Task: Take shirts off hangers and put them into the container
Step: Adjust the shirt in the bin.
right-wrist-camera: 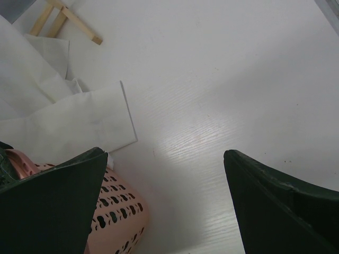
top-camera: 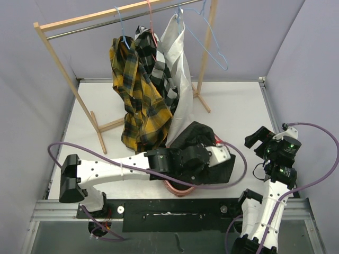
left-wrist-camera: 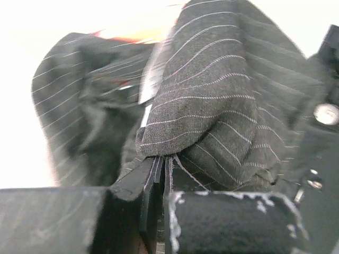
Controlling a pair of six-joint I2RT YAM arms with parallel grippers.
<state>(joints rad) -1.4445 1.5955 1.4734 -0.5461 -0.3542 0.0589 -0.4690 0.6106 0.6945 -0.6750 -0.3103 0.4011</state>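
Left fingers (left-wrist-camera: 161, 177): clenched on a fold of the black striped shirt (left-wrist-camera: 212, 95), the cloth pinched between the two tips in the left wrist view.
Left arm (top-camera: 122, 166): reaches from its base at 8 o'clock across to the middle of the tabletop (top-camera: 233, 106), its wrist over the dark heap.
Black striped shirt: off its hanger and bunched near 4 o'clock from the tabletop's centre, heaped over the pink basket (right-wrist-camera: 119, 211); whether all of it lies inside cannot be told.
Pink basket: mostly covered in the overhead view, with only a strip of rim showing under the left arm; its slotted wall shows in the right wrist view.
Right fingers (top-camera: 258, 138): spread wide and released, grasping nothing, held above bare tabletop at 4 o'clock, apart from the basket.
White shirt (top-camera: 177, 69): hangs on a light blue hanger (top-camera: 180, 13) at 12 o'clock; its lower part trails onto the tabletop, lying just beside the basket.
Black-and-white check shirt (top-camera: 159, 74): hangs on the pink-red hanger (top-camera: 151, 21), between the white shirt and the plaid one.
Yellow-and-black plaid shirt (top-camera: 137, 106): hangs on a second light blue hanger (top-camera: 121, 24) at 11 o'clock, its hem near the left arm's wrist.
Bare light blue hanger (top-camera: 212, 45): hooked on the metal rail (top-camera: 106, 24) at 1 o'clock, carrying no shirt.
Wooden rack (top-camera: 58, 58): stands along the far side of the tabletop, its feet on the white surface.
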